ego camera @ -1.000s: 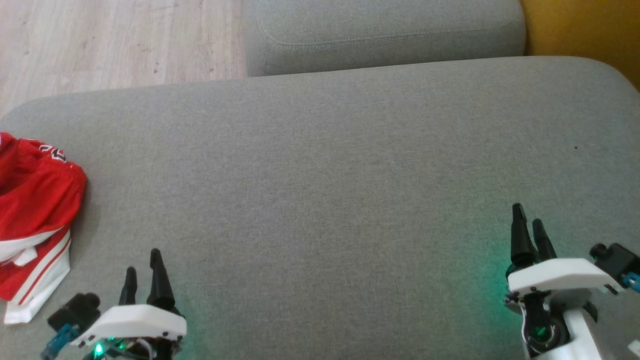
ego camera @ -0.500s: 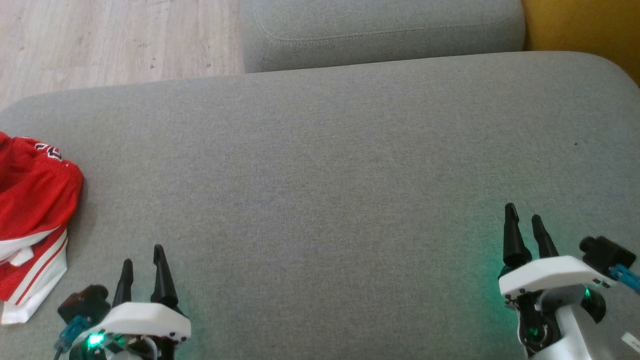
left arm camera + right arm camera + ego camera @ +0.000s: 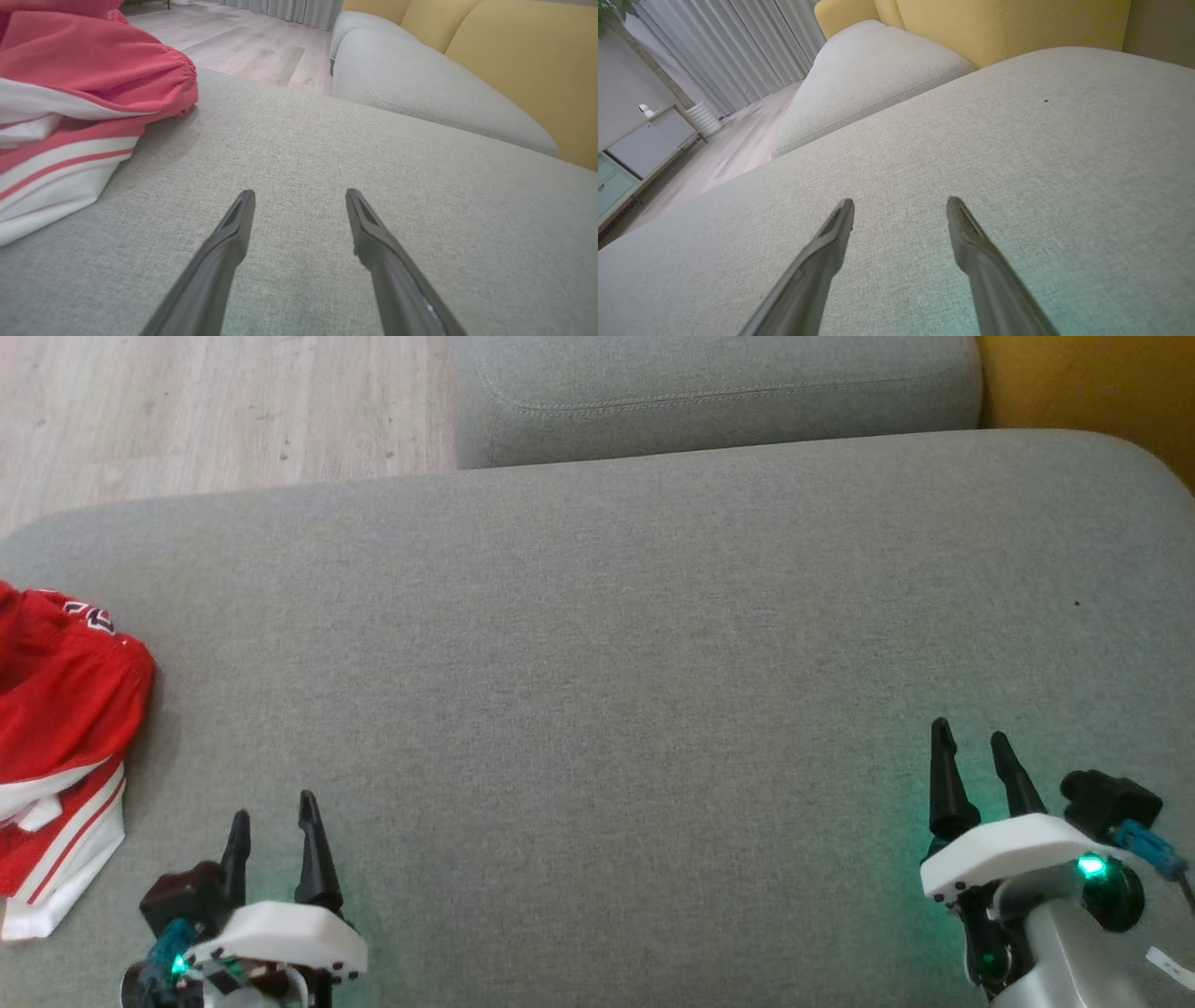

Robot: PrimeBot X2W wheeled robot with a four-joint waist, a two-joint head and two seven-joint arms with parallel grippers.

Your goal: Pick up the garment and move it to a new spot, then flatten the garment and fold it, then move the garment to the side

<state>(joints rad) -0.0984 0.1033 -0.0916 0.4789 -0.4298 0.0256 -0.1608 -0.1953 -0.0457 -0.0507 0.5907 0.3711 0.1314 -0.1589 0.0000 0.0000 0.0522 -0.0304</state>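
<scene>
Left hand [image 3: 274, 805] and right hand [image 3: 970, 730] both released, empty. Red shorts [image 3: 65, 709] lie bunched beside the left hand. Risk: a pinch catches one layer and the rest drags.

Red and white garment [image 3: 70, 116] bunched at left on grey cushion [image 3: 303, 154], jaws spread, nothing held
</scene>
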